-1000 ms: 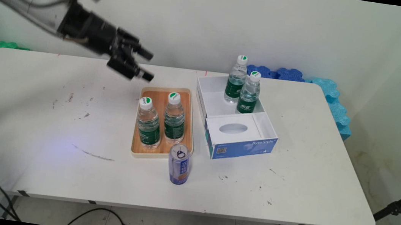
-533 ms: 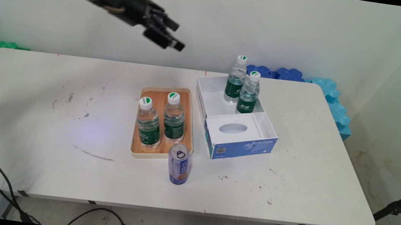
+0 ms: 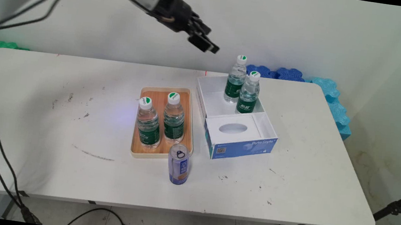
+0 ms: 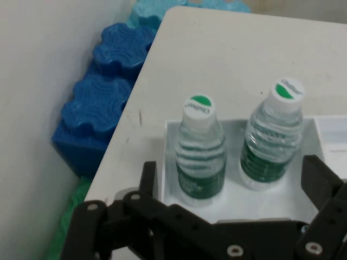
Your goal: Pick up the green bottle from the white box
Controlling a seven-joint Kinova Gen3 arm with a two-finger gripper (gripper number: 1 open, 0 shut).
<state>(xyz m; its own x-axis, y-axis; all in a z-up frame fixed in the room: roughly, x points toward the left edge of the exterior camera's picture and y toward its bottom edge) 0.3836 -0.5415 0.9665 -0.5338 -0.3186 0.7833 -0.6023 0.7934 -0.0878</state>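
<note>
Bottles in the white box stand below the open tool.

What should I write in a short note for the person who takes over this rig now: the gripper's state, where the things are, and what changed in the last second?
Gripper: open, holds nothing, raised above the table's far side, left of the two bottles in the box.
Box: white and blue, open; far bottle and near bottle stand upright in its rear compartment.
Wooden tray: two more bottles, left and right, upright.
Can: upright on the table, just in front of the tray.
Since a second ago: the gripper moved right at about the same height, toward the box. Nothing on the table has moved.
</note>
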